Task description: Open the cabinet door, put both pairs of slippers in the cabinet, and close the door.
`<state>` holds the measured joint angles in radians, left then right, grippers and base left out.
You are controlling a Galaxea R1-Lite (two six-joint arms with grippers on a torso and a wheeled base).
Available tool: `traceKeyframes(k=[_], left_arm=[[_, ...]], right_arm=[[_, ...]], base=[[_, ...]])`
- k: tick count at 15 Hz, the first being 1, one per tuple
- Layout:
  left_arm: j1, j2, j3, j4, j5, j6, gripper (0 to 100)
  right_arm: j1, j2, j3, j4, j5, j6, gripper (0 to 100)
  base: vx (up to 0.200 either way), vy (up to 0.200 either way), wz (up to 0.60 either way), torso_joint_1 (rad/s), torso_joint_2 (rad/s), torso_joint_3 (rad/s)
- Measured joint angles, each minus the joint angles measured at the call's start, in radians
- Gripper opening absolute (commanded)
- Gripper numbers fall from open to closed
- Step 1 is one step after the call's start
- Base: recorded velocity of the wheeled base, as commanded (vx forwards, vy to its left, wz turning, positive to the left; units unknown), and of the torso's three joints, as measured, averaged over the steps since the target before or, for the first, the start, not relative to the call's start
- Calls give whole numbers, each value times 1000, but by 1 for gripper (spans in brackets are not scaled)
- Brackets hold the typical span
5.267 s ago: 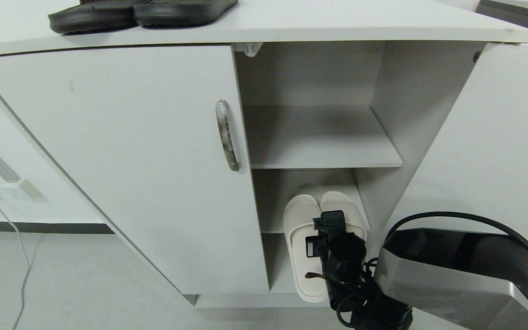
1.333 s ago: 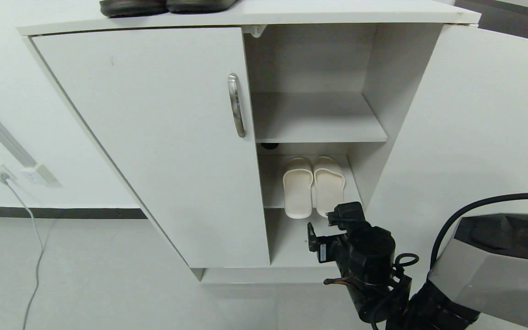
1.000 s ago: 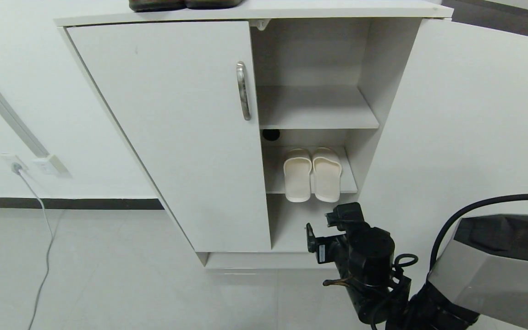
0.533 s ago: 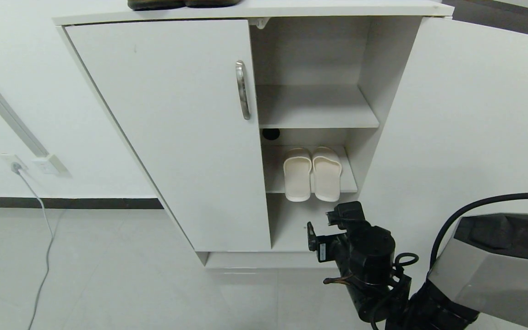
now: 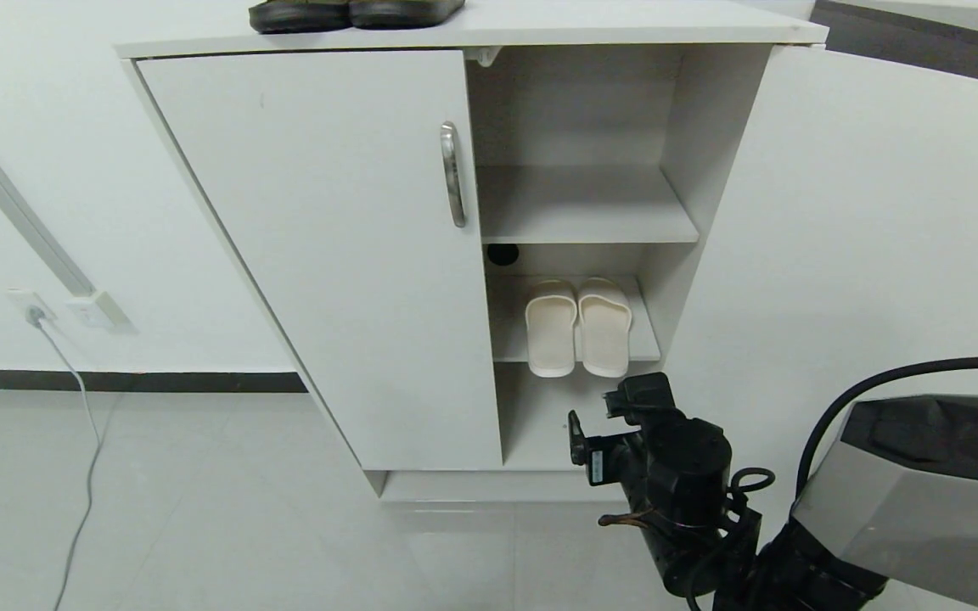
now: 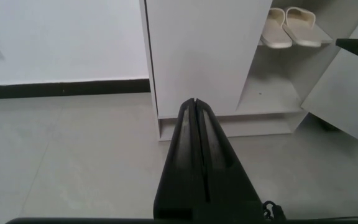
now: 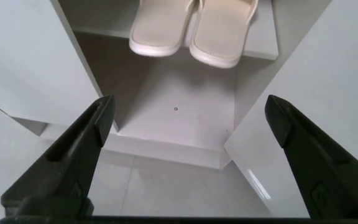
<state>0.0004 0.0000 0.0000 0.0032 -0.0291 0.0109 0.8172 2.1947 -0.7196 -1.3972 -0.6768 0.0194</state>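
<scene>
Nearest, low over the pale tiled floor (image 6: pixel 61 155): the left pincer (image 6: pixel 194 107), pressed fully together, gripping nothing, touching nothing, aimed at the foot of the white cabinet (image 5: pixel 625 34), below its closed left door (image 5: pixel 328 255).

Next, the right pincer (image 5: pixel 604 412), spread wide, empty, clear of every surface, levelled at the cabinet's open right half, in front of the bottom compartment.

Just beyond and above that pincer's tips, on the middle shelf (image 5: pixel 506 327): the pair of white foam slippers (image 5: pixel 578 327), side by side and touching. Long axis straight away from the pincer into the cabinet, toes inward, heels jutting over the shelf's front edge.

To the right of the same pincer, the open right door (image 5: pixel 862 238).

Far above and off to its left, on the cabinet top: the pair of black slippers (image 5: pixel 353 13), side by side. Heading not to be told.
</scene>
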Motion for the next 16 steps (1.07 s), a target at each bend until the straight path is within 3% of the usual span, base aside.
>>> traceKeyframes(k=[8, 16], left_arm=[[0, 0, 0, 0, 0, 0, 0], [0, 0, 0, 0, 1, -3, 0]], right_arm=[[0, 1, 1, 0, 0, -2, 100], [0, 7, -2, 0, 0, -2, 100]], base=[[0, 0, 0, 0, 2, 193], [0, 0, 0, -1, 0, 10]])
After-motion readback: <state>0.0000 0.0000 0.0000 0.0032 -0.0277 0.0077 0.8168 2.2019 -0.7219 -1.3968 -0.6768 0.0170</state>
